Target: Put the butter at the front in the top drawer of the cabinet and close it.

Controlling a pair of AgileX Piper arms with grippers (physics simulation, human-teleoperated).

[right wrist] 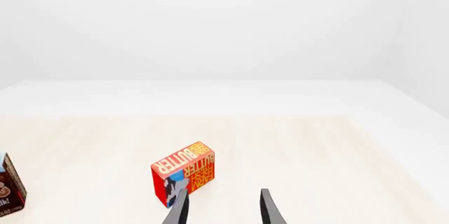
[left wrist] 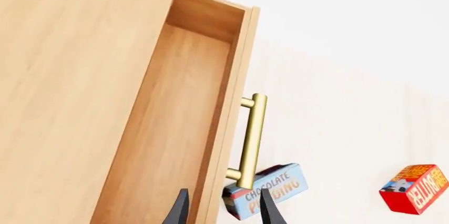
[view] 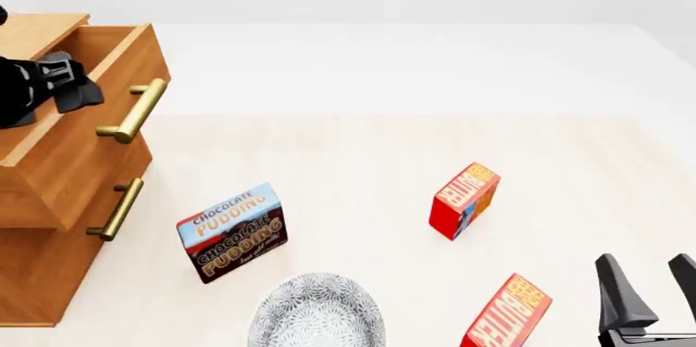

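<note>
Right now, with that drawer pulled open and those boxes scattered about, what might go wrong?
1. Two identical butter boxes stand on the table: the nearer butter and a farther one. The right tool, open, could take the wrong one.
2. The left tool hovers over the open top drawer; it might block the drop or collide with the right arm.
3. The chocolate pudding box stands near the cabinet and could be knocked.

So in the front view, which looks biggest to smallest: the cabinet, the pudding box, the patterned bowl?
1. cabinet, largest.
2. and 3. patterned bowl and chocolate pudding box: too close to rank; the bowl is cut off and nearer the camera.
</note>
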